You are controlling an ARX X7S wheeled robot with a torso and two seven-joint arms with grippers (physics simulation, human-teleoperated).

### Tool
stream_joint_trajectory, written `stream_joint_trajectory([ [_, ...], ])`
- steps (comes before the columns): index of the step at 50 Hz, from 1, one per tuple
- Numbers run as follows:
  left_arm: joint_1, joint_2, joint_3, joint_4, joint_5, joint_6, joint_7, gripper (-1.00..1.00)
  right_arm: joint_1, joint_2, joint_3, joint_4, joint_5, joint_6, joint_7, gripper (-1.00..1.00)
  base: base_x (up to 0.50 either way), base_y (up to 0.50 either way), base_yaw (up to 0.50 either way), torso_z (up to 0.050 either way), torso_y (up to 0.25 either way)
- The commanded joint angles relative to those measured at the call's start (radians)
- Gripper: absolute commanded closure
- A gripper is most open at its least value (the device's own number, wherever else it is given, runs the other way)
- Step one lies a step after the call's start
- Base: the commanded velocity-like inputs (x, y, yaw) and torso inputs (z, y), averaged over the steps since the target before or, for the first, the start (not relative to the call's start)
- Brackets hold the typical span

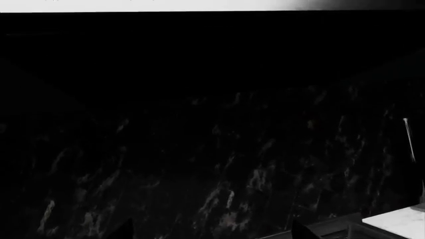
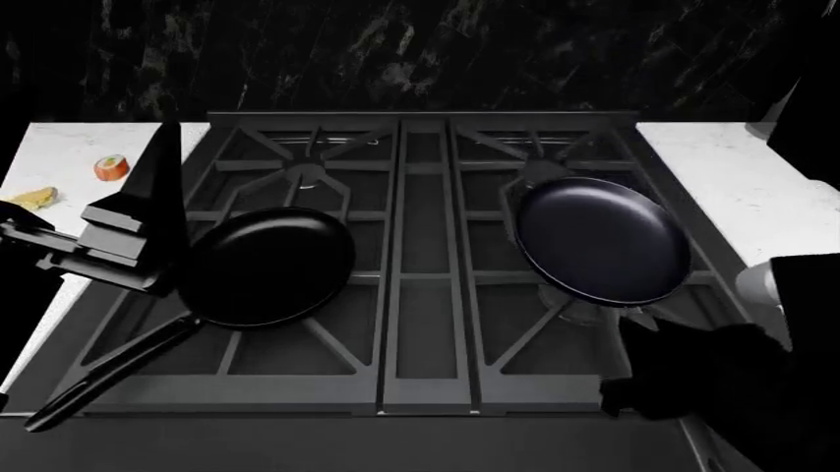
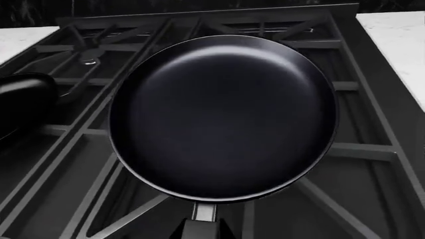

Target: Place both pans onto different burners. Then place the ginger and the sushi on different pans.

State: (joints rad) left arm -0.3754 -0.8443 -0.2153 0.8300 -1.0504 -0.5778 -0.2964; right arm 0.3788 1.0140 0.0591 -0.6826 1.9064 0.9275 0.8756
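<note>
Two black pans are on the stove. The left pan rests on the grate by the front left burner, its long handle pointing to the front left. The right pan is over the right-hand grates, and my right gripper is shut on its handle. My left gripper hovers open and empty over the stove's left edge, facing the back wall. The orange sushi and the yellowish ginger lie on the left counter.
White counters flank the stove on both sides, and one corner shows as counter. A black marbled backsplash stands behind. The rear left burner is bare. A white object sits at the right edge.
</note>
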Motion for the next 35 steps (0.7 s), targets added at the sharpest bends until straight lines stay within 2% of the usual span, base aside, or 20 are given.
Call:
stream_joint_trajectory([
  [1, -0.004, -0.003, 0.007, 0.000, 0.004, 0.002, 0.001, -1.00, 0.009, 0.007, 0.006, 0.009, -0.021, 0.004, 0.007, 1.00, 0.00, 0.00, 0.00, 0.000, 0.000],
  [35, 0.030, -0.003, 0.001, -0.010, 0.029, 0.028, 0.027, -1.00, 0.032, -0.012, -0.082, 0.059, -0.077, 0.048, -0.006, 1.00, 0.00, 0.00, 0.00, 0.001, 0.001],
])
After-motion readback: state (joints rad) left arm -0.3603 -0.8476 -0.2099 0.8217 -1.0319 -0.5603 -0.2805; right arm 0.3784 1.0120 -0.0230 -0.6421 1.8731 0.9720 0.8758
